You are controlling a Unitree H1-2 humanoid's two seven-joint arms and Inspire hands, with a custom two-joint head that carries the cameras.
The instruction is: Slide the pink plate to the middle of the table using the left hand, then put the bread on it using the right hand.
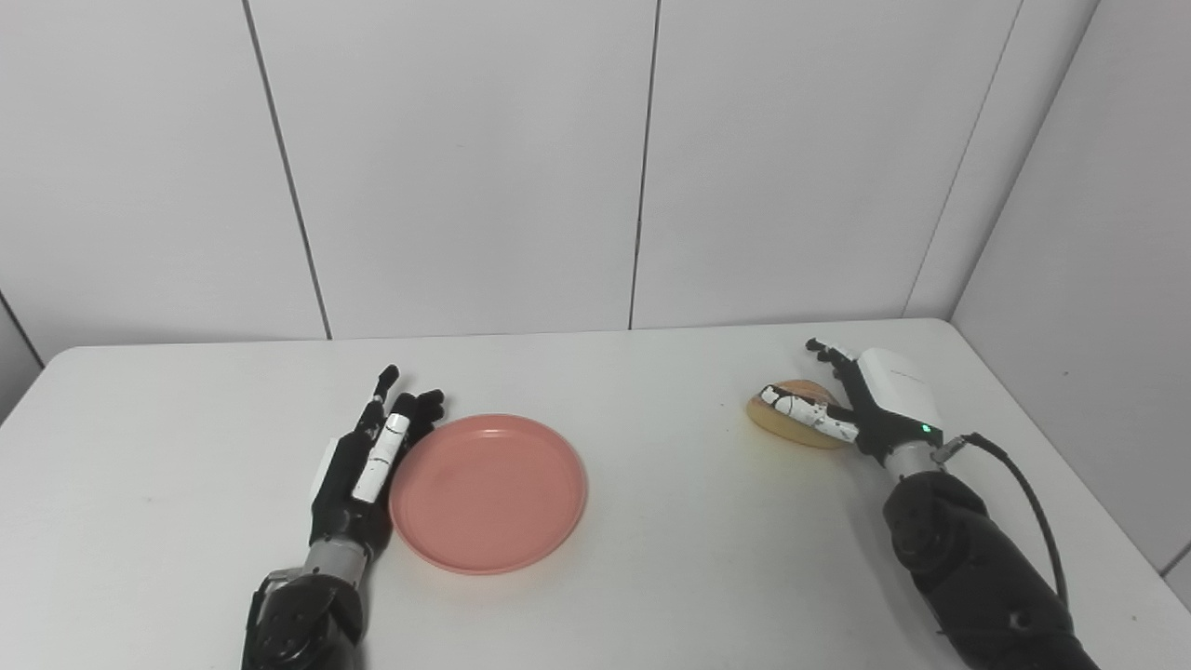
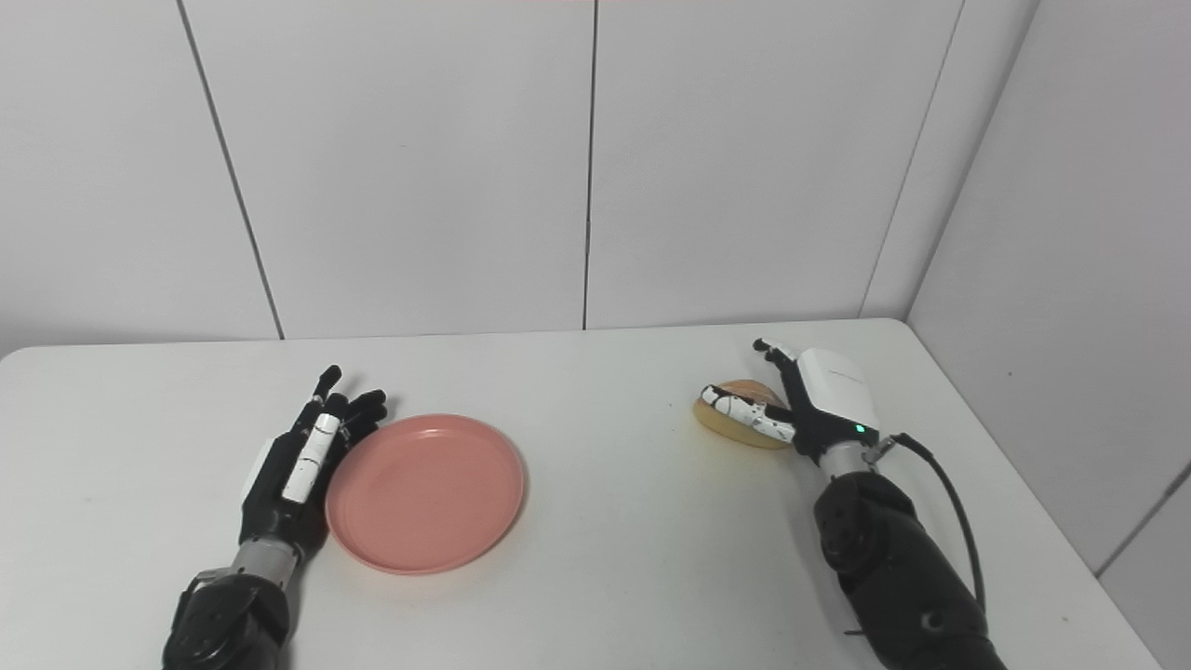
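The pink plate (image 1: 488, 491) lies flat on the white table (image 1: 651, 558), left of its middle. My left hand (image 1: 370, 456) rests on its edge on the table against the plate's left rim, open, fingers stretched toward the back wall. The bread (image 1: 791, 414), a round tan bun, sits on the table at the right. My right hand (image 1: 861, 400) is around it: the thumb lies across the bun's front and the fingers reach straight past its back, not curled in. The bun's right side is hidden by the hand.
White wall panels stand close behind the table and along its right side. The table's right edge (image 1: 1070, 465) runs near my right forearm, which carries a black cable (image 1: 1033, 502).
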